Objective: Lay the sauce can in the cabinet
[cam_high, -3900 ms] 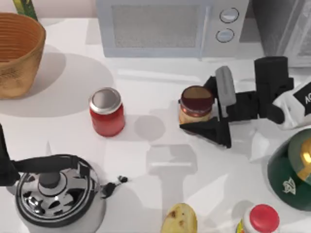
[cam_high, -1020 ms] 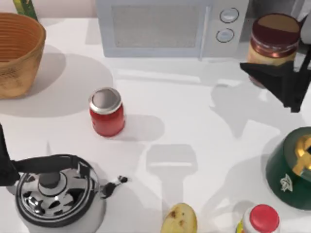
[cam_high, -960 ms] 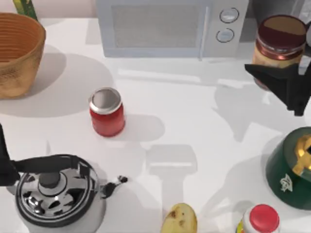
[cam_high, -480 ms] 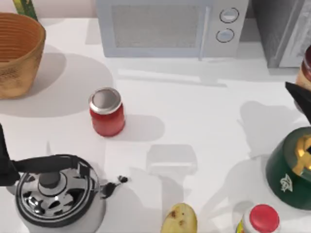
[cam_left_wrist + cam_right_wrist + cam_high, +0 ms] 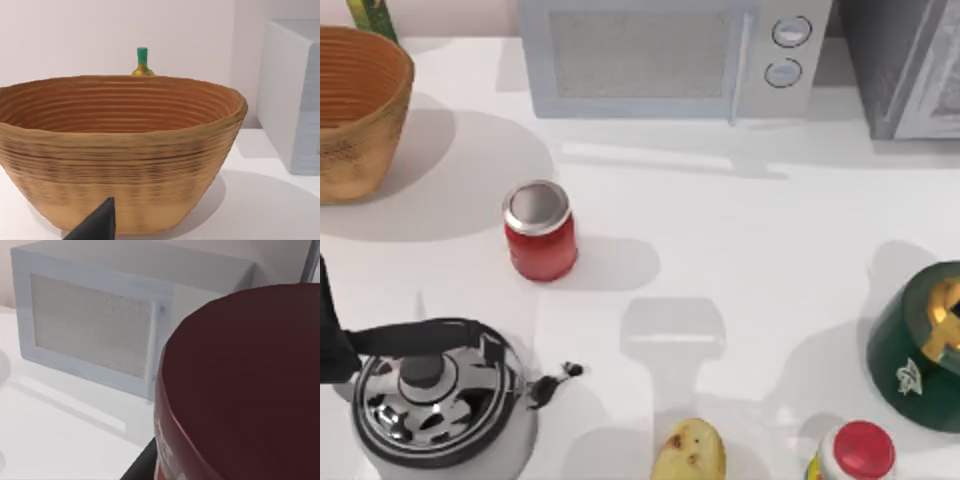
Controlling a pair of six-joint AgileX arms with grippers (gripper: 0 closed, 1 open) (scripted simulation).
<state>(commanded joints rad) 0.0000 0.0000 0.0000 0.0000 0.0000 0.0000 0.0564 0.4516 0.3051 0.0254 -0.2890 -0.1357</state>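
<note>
The sauce can [image 5: 240,390] hangs close before the right wrist camera, its dark maroon lid large in that view. My right gripper is shut on it, and one dark finger [image 5: 142,465] shows at the can's side. The cabinet [image 5: 910,60], dark grey with a lighter door panel, stands at the table's back right corner, right of the microwave. My left arm [image 5: 328,345] is parked at the table's left edge beside the kettle.
A white microwave [image 5: 670,55] stands at the back, and a wicker basket [image 5: 355,110] at the back left. A red can [image 5: 540,230], a steel kettle [image 5: 435,400], a potato [image 5: 688,452], a green pot [image 5: 920,350] and a red-capped bottle [image 5: 855,455] are scattered over the table.
My right gripper lifted the sauce can from the table's middle, carried it up toward the cabinet, then off past the top view's right edge. The left arm has not moved.
</note>
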